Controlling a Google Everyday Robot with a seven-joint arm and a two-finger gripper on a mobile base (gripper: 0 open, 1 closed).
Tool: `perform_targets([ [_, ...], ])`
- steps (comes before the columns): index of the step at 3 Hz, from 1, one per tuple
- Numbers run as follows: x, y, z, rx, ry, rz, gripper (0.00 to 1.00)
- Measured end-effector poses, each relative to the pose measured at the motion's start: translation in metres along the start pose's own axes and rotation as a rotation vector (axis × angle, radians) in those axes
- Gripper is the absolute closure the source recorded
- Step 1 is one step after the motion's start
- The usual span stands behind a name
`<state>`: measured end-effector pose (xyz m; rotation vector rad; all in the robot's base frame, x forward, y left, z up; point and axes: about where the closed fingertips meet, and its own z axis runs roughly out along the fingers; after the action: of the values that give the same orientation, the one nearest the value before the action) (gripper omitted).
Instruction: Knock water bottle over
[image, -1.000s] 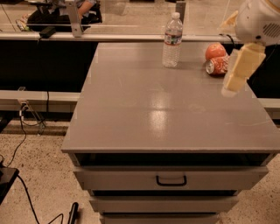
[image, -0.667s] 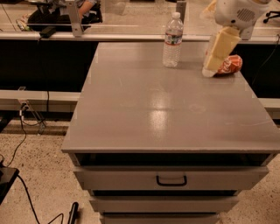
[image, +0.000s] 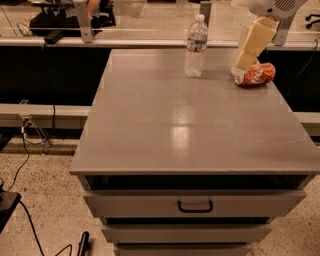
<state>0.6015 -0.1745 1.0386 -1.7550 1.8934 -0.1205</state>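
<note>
Nearest is the speckled stone floor (image: 47, 210), with thin black cables (image: 22, 162) trailing across it at the left. Above it rises the front of the grey table (image: 190, 135), a cabinet with stacked pale drawers; the top drawer (image: 150, 205) carries a black loop handle (image: 195, 206). The flat grey top is bare through its near and middle parts and shows a dull glare patch.

Toward the far edge, a little right of the middle, stands the clear ribbed plastic water bottle (image: 195, 46) with a white cap and a white-and-red label band, upright on the table. To its right, near the far right corner, the crushed orange-red soda can (image: 257, 74) lies on its side.

The cream-coloured pincer (image: 243, 62) slants down from the white rounded arm housing (image: 275, 7) at the top right. Its tip appears at the can's left end, and whether they touch cannot be told. It is clearly apart from the bottle, on the bottle's right. Whether the pincer is wide or narrow cannot be told.

Behind the table runs a pale ledge (image: 150, 42).
</note>
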Motion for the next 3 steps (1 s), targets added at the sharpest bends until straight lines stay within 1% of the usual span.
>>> perform_targets([
  [1, -0.001, -0.019, 0.018, 0.029, -0.021, -0.011, 0.00],
  [2, 0.006, -0.047, 0.043, 0.080, -0.064, 0.064, 0.00],
  [3, 0.020, -0.072, 0.071, 0.128, -0.113, 0.201, 0.00],
])
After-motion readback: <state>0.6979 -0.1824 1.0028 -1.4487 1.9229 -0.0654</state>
